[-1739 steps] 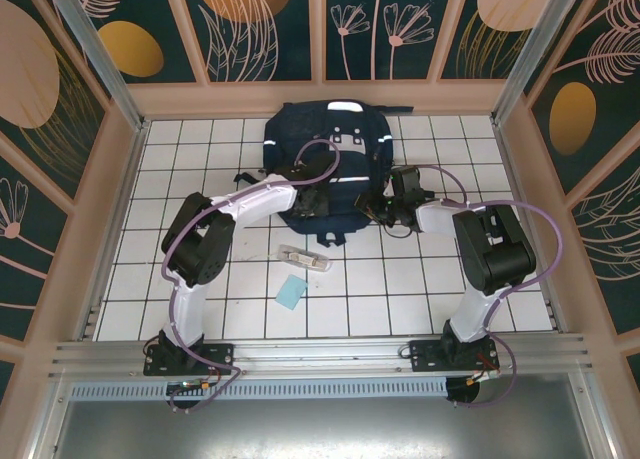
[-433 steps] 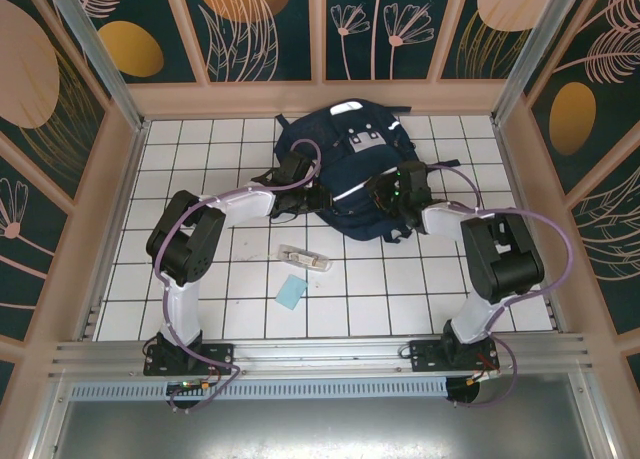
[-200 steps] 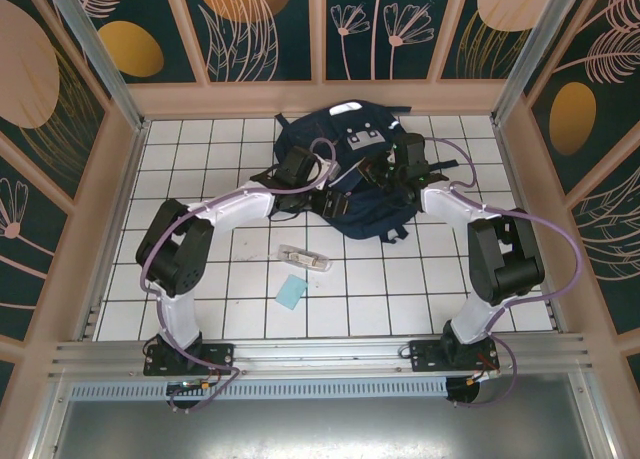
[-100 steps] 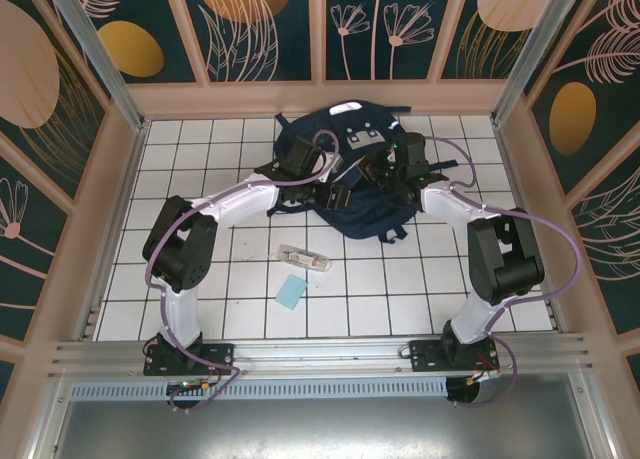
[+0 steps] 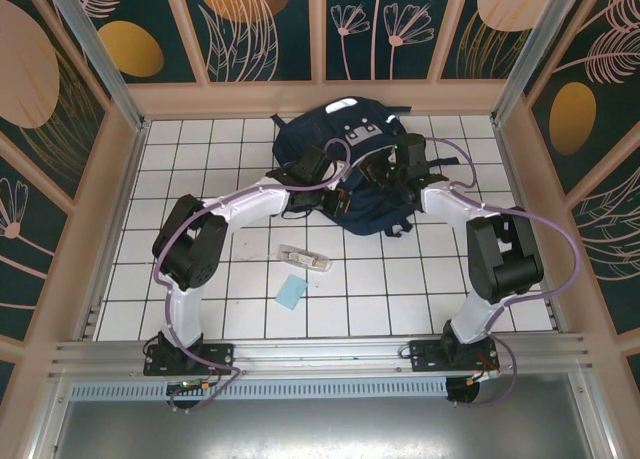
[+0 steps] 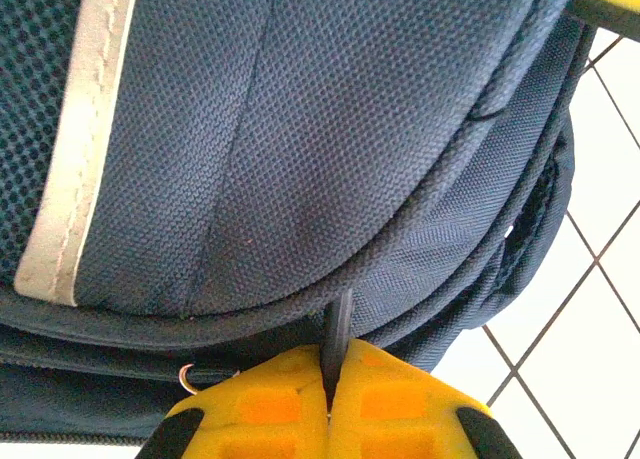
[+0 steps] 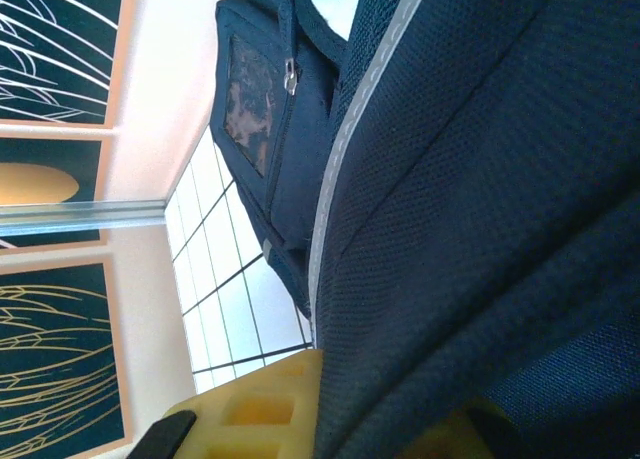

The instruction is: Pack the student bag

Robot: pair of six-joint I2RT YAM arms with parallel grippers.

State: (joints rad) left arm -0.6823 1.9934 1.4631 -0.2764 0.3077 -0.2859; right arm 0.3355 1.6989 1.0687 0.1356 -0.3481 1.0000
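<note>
The left gripper [image 6: 328, 379] is pinched tight, yellow fingers pressed together on a thin dark tab [image 6: 338, 324] that sticks out of the seam along the edge of the student bag [image 5: 352, 139]. The tab looks like a zip pull, though I cannot be sure. The right gripper [image 7: 330, 419] is clamped on a fold of the bag's navy fabric, which runs between its fingers.

The bag sits at the far middle of the tiled table [image 5: 190, 169]. Its long axis runs roughly far to near, with the near end leaning slightly to the right. The left gripper meets the bag's left near edge and the right gripper its right side, so each arm is touching it and neither has further to reach. From the left gripper the bag body lies straight ahead, and the seam runs crosswise to the fingers. Any pull on the tab would probably have to follow that seam while the right arm braces the bag.

Nearer than the bag and well apart from it lie a clear pencil case [image 5: 304, 258] and a pale blue card [image 5: 292, 292], both on the left arm's side.
</note>
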